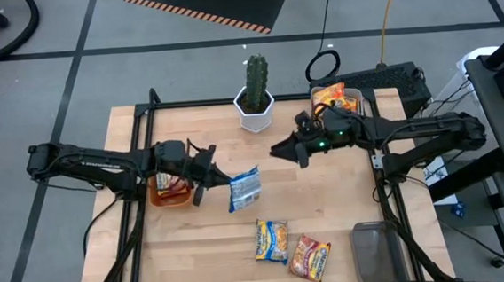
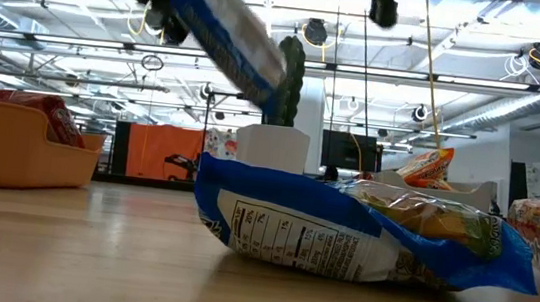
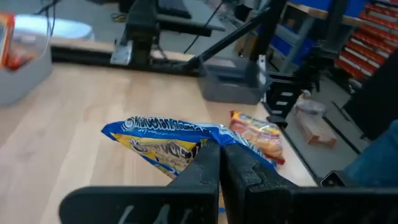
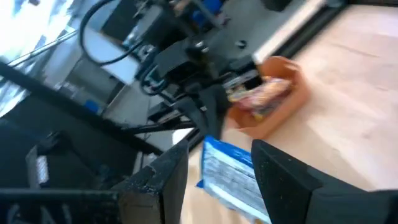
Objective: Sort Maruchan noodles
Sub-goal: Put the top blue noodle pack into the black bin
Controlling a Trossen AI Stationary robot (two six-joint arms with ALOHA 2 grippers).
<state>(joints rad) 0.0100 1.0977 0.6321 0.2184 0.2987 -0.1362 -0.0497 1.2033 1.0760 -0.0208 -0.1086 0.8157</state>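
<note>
The left tool (image 1: 214, 176) pinches a blue packet (image 1: 245, 189) just beside the orange bin (image 1: 169, 196), which already holds packets. The right tool (image 1: 281, 149), fingers spread, hovers near the cactus (image 1: 256, 91). Two packets (image 1: 291, 249) still lie on the desk (image 1: 328, 207), so sorting seems partway done

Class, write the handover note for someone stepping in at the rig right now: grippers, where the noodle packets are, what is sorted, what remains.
Left gripper: shut on the blue packet, held by one edge near the table's middle, beside the orange bin.
Right gripper: open, empty, hovering near the cactus pot.
Done: the orange bin holds at least one packet; another packet sits in the bin at the table's back right.
Left: the yellow packet and the red-orange packet lie loose at the front; the grey bin looks empty. The blue packet is not yet placed.
</note>
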